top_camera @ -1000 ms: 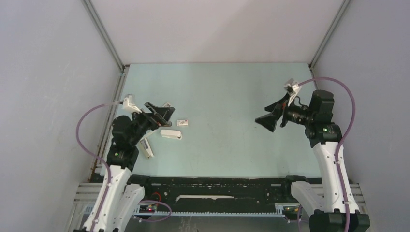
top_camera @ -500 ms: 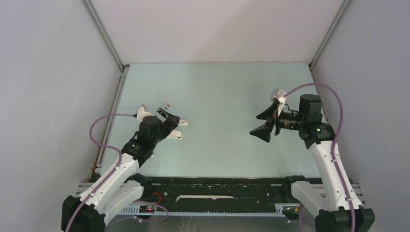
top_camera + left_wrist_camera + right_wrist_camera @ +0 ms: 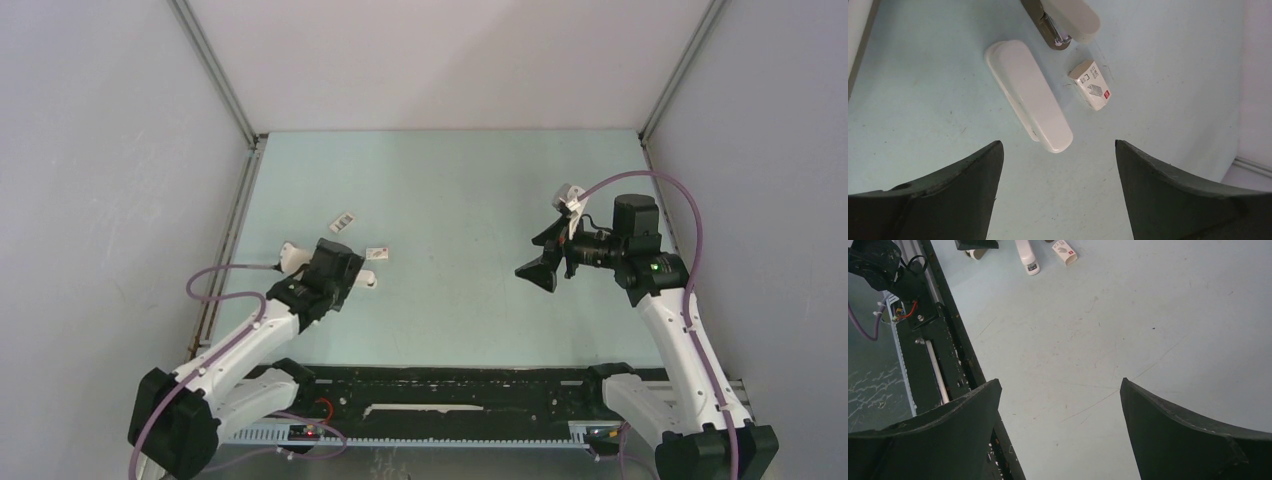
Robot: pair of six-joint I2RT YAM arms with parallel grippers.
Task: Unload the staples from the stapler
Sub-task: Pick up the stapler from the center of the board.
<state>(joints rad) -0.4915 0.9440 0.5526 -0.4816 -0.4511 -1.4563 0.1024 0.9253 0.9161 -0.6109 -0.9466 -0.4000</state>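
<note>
The stapler [image 3: 1074, 18], grey-beige on top with a metal part at its nose, lies at the upper edge of the left wrist view, partly cut off. The left arm covers it in the top view. I cannot make out any staples. My left gripper [image 3: 1058, 150] is open and points down at the table, with nothing between its fingers. The stapler lies well beyond its tips. In the top view the left gripper [image 3: 345, 278] sits low at the left. My right gripper [image 3: 535, 268] hangs open above the right half of the table, and the right wrist view shows only bare surface between its fingers [image 3: 973, 415].
A slim all-white stapler [image 3: 1028, 95] lies between my left gripper and the grey-beige one, its end [image 3: 368, 281] showing from above. A small white box [image 3: 1090, 91] lies beside it, and a second box [image 3: 343, 219] farther back. A black rail [image 3: 450, 385] runs along the near edge.
My left arm has swung toward the near side and dropped low over the white stapler, and its jaws have narrowed a little. My right gripper has drifted slightly left and down.
</note>
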